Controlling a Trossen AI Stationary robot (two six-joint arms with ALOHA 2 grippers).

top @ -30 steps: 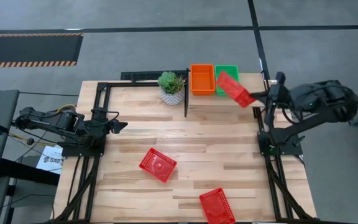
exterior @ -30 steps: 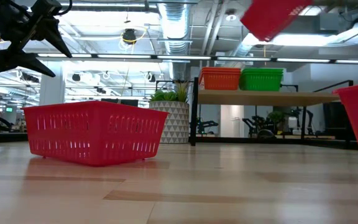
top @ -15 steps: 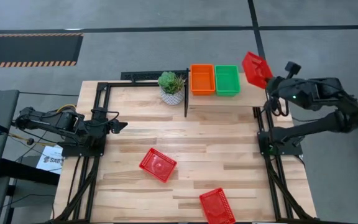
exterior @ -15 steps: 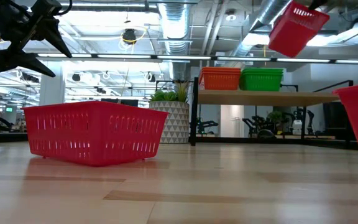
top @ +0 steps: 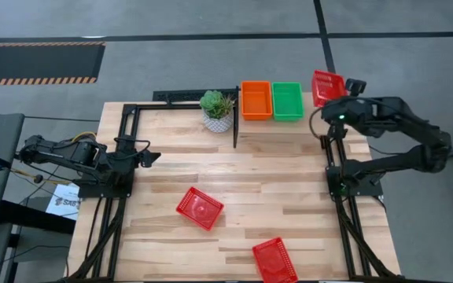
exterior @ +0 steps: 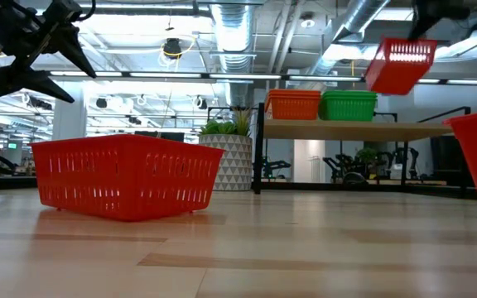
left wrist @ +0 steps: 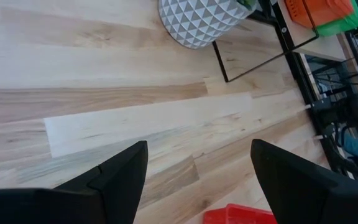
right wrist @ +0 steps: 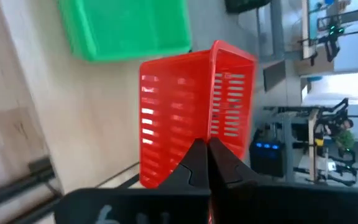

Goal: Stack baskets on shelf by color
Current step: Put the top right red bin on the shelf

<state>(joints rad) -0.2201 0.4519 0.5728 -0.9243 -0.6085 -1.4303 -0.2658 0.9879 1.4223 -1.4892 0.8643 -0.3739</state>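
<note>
My right gripper [top: 331, 99] is shut on a red basket [top: 328, 84] and holds it in the air over the right end of the shelf [top: 314, 119]. In the low view this basket [exterior: 400, 66] hangs above the shelf board [exterior: 346, 130]. An orange basket [top: 256, 100] and a green basket [top: 287, 101] stand side by side on the shelf. Two more red baskets lie on the table, one in the middle [top: 200, 208] and one at the near edge [top: 274, 259]. My left gripper [top: 154, 158] waits open at the table's left side. My right gripper pinches one side wall of the red basket at its rim [right wrist: 211, 132], with the fingers [right wrist: 197, 158] meeting on it. It reaches in from the near right side. The basket is lifted clear and nearly level, hanging just below the gripper [exterior: 421, 29].
A plant in a white patterned pot [top: 217, 110] stands left of the shelf's black frame [top: 235, 118]. The right part of the shelf board beside the green basket is bare. Black arm frames run along both table sides.
My right gripper carried the red basket from above the green basket toward the table's right and far edge, then lowered it. The basket turned from steeply tilted to nearly level over the shelf's right end. The gripper stayed shut on it.
</note>
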